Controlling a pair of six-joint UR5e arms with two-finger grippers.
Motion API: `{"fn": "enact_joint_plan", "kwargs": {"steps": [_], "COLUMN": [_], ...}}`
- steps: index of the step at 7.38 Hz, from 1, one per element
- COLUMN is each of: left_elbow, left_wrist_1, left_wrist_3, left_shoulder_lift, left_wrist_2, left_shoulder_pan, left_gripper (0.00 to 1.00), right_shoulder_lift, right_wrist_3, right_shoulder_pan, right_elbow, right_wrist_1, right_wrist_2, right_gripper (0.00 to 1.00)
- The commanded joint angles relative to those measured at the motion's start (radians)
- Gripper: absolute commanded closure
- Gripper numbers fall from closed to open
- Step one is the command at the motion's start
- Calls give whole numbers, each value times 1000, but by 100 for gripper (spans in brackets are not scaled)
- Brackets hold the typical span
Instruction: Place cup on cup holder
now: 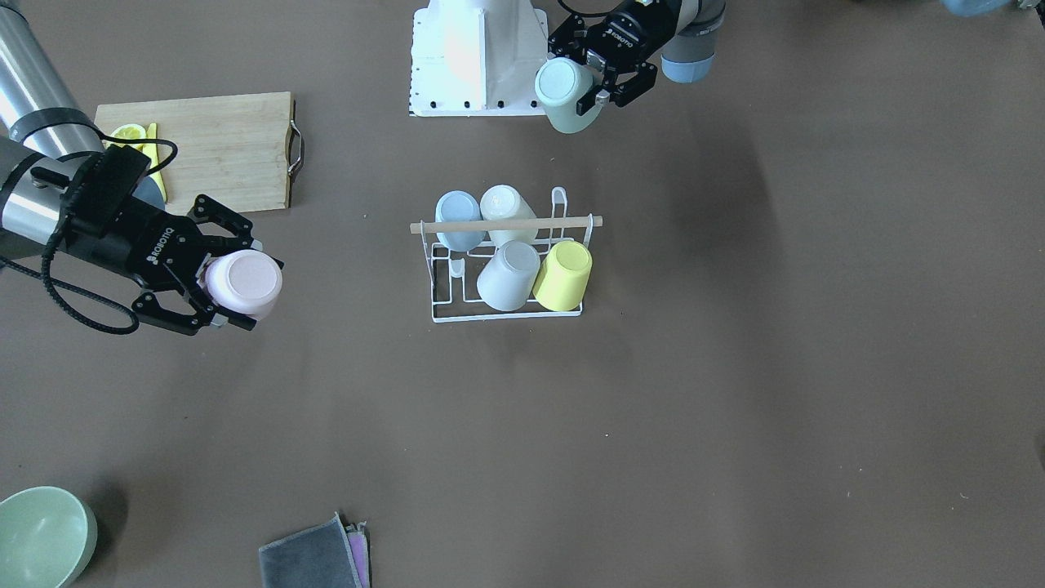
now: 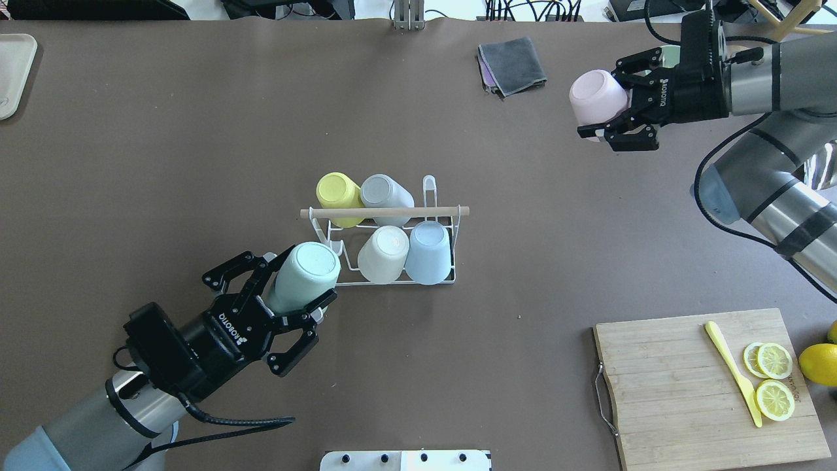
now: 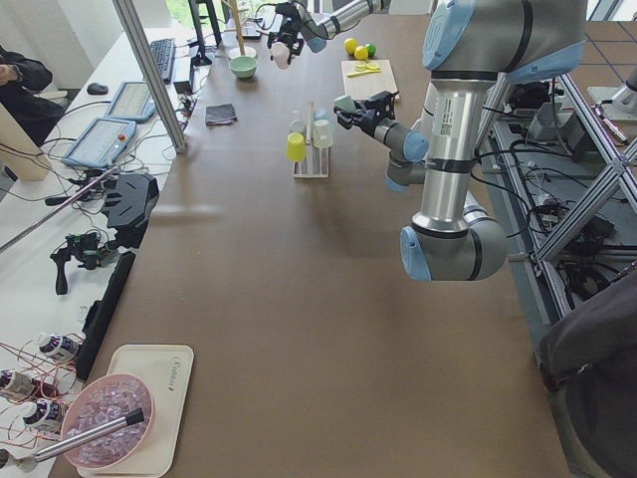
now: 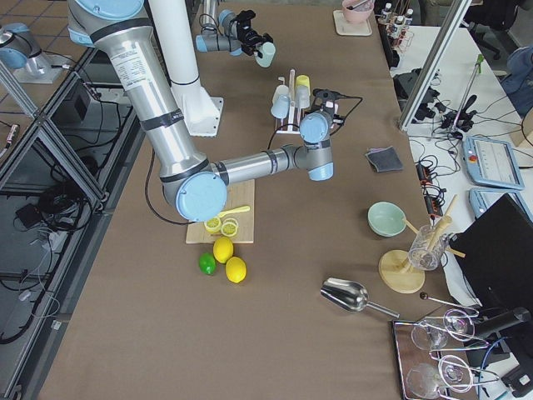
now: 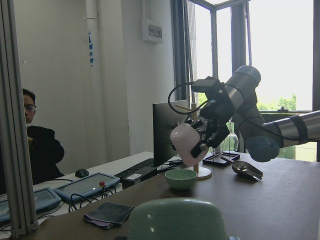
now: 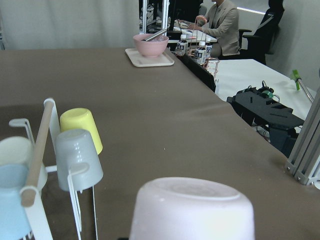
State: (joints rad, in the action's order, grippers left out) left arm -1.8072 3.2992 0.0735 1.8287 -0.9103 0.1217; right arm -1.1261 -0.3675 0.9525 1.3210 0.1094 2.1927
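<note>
the cup holder (image 2: 451, 210) stands mid-table, its wooden rod running left to right across the robot's front. four cups sit on it mouth down, bases up and leaning outward. a yellow cup (image 2: 337, 190) and a grey cup (image 2: 386, 193) are in the far row. a cream cup (image 2: 382, 254) and a light blue cup (image 2: 429, 252) are in the near row. at the near row's left end a bare prong (image 1: 457, 268) stands free.

the left gripper (image 2: 307, 275) has its jaws closed around the sides of a mint green cup (image 2: 312, 261). this cup is held in the air, off the table, on the robot's side of the holder near its left end, not touching the rack. its long axis runs across the gripper. the flat base points up and forward toward the holder and the mouth faces down toward the table.

the right gripper (image 2: 605, 101) holds a pink cup (image 2: 592, 95) the same way, jaws pressed on its sides. it is well apart from the holder, over the far right part of the table. this cup is tilted, its base pointing toward the table's middle and somewhat up, its mouth down toward the table.

a wooden cutting board (image 2: 667, 392) with lemon slices (image 2: 773, 379) lies on the near right, and a grey cloth (image 2: 513, 62) lies at the far edge.
</note>
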Motion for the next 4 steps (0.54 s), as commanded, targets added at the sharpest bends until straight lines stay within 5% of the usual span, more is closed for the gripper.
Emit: {"fn": "enact_joint_plan", "kwargs": {"steps": [1,4], "left_elbow": [29,106], "left_wrist_1": [-1,0], "left_wrist_3": [3,6], "left_shoulder_lift": [33,69], "left_wrist_2": [-5,-5], "left_shoulder_pan": [51,61], "left_gripper": [100,100], "right_shoulder_lift": [52,95], "right_wrist_3": [-126,-328], "right_shoulder_pan": [-54,-78], "right_elbow": [-37,-36], "right_wrist_1": [96,170], "right_wrist_2": [-117,-181], "right_gripper": [100,100]}}
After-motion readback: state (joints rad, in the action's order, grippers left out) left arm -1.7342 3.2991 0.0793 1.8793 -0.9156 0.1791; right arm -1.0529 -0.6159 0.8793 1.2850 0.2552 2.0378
